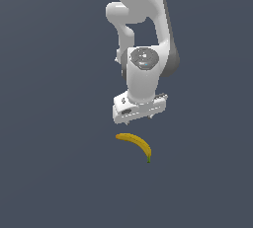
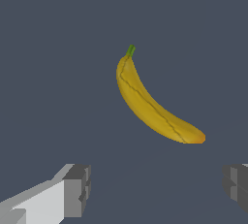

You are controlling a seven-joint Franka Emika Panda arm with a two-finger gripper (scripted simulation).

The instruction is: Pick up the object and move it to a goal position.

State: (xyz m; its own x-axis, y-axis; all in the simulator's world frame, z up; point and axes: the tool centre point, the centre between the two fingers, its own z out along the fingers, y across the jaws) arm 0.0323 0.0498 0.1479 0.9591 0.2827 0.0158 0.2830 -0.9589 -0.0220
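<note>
The object is a small curved yellow banana [image 1: 134, 143] with a dark green stem tip, lying flat on the dark grey floor. In the exterior view my white gripper [image 1: 139, 118] hangs just above and behind it, not touching it. The wrist view shows the banana [image 2: 152, 104] whole, with its green stem end pointing away from the fingers. My gripper [image 2: 157, 191] is open: the two grey fingertips [image 2: 77, 189] stand wide apart with nothing between them, and the banana lies beyond their gap.
The floor [image 1: 54, 172] around the banana is a plain dark grey surface with no other objects in view. The white arm [image 1: 143, 29] rises behind the gripper.
</note>
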